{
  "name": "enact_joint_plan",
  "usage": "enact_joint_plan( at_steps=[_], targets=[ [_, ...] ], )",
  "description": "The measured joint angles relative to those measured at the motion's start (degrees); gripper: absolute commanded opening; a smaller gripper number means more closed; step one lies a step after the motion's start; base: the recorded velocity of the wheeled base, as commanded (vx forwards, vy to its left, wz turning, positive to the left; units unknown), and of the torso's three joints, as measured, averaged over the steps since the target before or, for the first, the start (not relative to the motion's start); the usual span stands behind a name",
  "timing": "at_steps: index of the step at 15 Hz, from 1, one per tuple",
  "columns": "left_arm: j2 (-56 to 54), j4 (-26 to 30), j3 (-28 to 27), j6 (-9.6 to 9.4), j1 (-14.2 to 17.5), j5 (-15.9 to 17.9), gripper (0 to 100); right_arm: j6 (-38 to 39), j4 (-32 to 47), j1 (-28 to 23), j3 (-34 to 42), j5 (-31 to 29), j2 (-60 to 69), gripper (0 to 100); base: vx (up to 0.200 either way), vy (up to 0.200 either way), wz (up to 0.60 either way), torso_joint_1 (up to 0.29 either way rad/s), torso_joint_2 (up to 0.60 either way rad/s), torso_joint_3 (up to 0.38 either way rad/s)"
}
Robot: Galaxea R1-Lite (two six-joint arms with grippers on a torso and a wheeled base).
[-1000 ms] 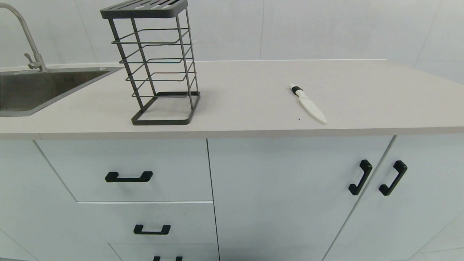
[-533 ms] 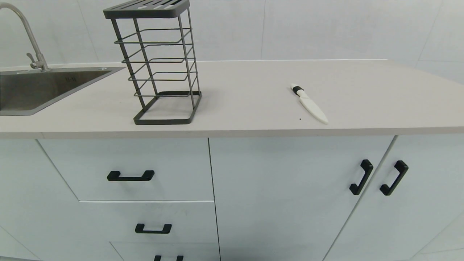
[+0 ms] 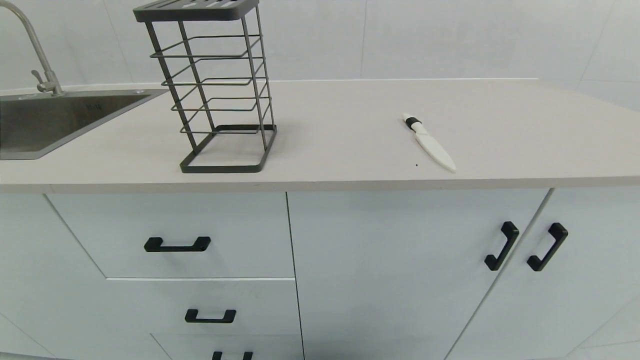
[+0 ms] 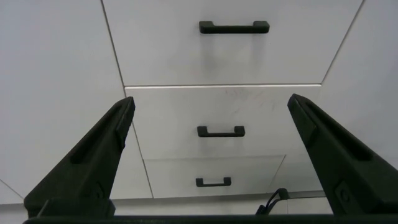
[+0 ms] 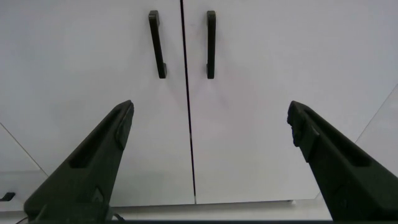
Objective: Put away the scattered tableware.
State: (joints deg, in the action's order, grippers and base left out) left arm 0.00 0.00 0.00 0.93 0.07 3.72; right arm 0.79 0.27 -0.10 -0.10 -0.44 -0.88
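Observation:
A white knife (image 3: 429, 142) with a black band at its handle lies flat on the counter, right of centre, blade toward the front edge. A dark wire rack (image 3: 218, 90) with a slotted top stands upright on the counter to its left. My left gripper (image 4: 210, 109) is open, low down in front of the stacked drawer fronts (image 4: 221, 130), with nothing between its fingers. My right gripper (image 5: 210, 109) is open too, facing the double cabinet doors (image 5: 183, 93) below the counter, and holds nothing.
A steel sink (image 3: 45, 120) with a tap (image 3: 37, 55) is set into the counter at the far left. The counter's front edge (image 3: 320, 186) overhangs white drawers with black handles (image 3: 177, 244) and cabinet doors with vertical black handles (image 3: 525, 246). A tiled wall stands behind.
The whole head view has shifted slightly, so the camera moved. The knife and the rack lie where they were on the counter.

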Motion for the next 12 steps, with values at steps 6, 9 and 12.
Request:
enact_joint_plan(
  at_steps=[6, 9, 12],
  targets=[
    [0.00, -0.07, 0.00, 0.07, 0.00, -0.05, 100, 0.05, -0.09, 0.02, 0.00, 0.00, 0.00, 100, 0.000, 0.000, 0.00, 0.235, -0.50, -0.213],
    [0.00, -0.05, 0.00, 0.11, 0.00, -0.05, 100, 0.02, -0.05, 0.00, 0.00, 0.00, 0.00, 100, 0.067, 0.000, 0.00, 0.163, -0.47, -0.224],
    [0.00, -0.11, 0.00, 0.11, -0.02, -0.02, 100, 0.05, -0.13, 0.00, -0.01, 0.00, 0.02, 100, 0.133, 0.000, 0.00, 0.229, -0.49, -0.224]
  ],
)
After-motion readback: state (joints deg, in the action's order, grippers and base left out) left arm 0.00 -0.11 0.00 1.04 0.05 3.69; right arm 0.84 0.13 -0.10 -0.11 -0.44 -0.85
